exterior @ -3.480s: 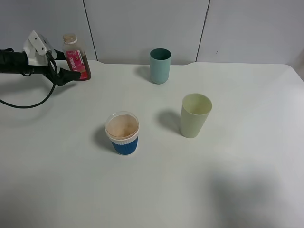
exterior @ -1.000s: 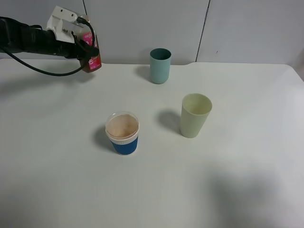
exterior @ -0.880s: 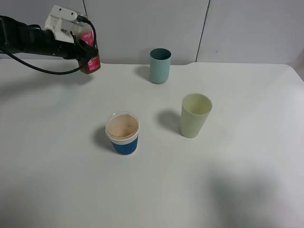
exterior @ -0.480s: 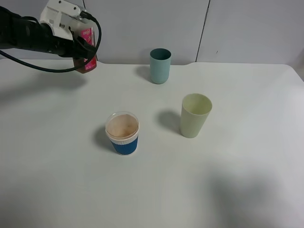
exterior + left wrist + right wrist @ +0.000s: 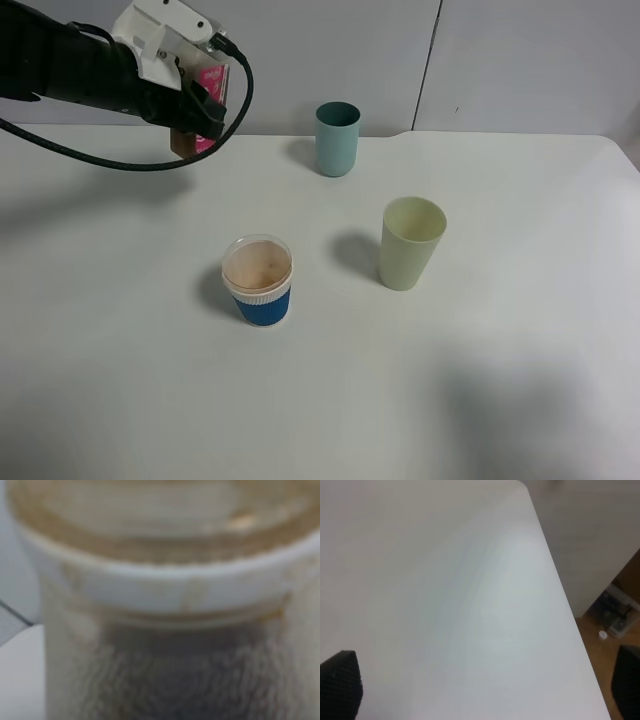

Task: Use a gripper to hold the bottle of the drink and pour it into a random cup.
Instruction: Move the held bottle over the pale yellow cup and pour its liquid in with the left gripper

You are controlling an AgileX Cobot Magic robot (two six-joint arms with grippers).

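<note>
I have the left gripper (image 5: 203, 113) clamped on the bottle (image 5: 212, 79) above the table's (image 5: 500, 380) back left. Only pink label and brown base show. The wrist view gives just blurred neck. Right gripper (image 5: 484, 685) jaws stand apart, tips cut off.

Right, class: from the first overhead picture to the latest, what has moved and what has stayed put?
The left gripper, shut on the bottle, has lifted it off the table and carried it rightward. The teal cup, yellow-green cup and blue-and-white cup have not moved.
</note>
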